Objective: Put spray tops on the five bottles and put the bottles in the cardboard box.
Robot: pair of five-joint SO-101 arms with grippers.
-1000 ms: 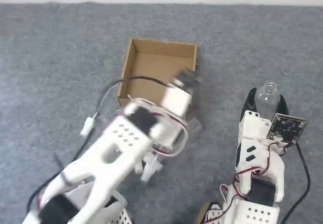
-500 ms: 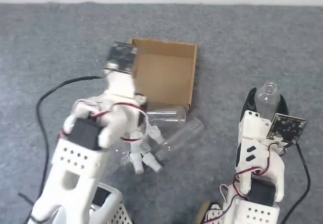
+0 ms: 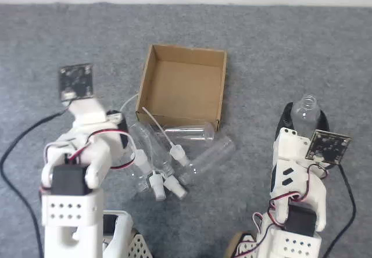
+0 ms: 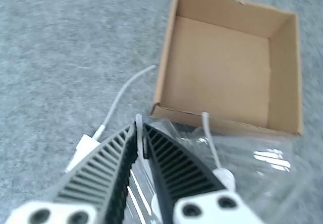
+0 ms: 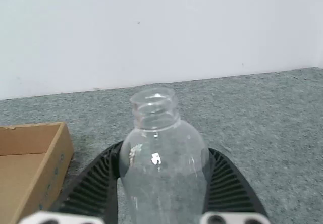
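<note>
the right gripper (image 5: 164, 156) had its fingers closed around the body of a clear bottle (image 5: 162, 158) and pressed against it on both sides. the bottle stood upright in that grip (threaded mouth up, open to the air) on the grey carpet (image 3: 290, 49). it was to the right of the cardboard box (image 3: 183, 50) and well apart from it.

the left gripper (image 4: 139, 125) hung well above the carpet, to the left of the box, by its near left corner. its ribbed fingers were drawn together until the tips met. a thin sliver of white showed at the tips, and i could not tell what it was or whether it was pinched there. below this gripper a loose spray top (image 4: 83, 148) lay on the carpet, its thin tube running toward the box's near left corner.

the box sat with its open side up, its plain brown floor showing. a cluster of clear bottles lay on their sides in front of it. one long bottle (image 3: 189, 133) lay along the near wall, touching it or nearly so. a second, slanted bottle (image 3: 212, 153) lay just beside that one, farther from the box. nearer the left arm lay more bottles (image 3: 142, 153), with white spray tops (image 3: 157, 185) at their near ends. whether each top was screwed on i could not tell.
</note>
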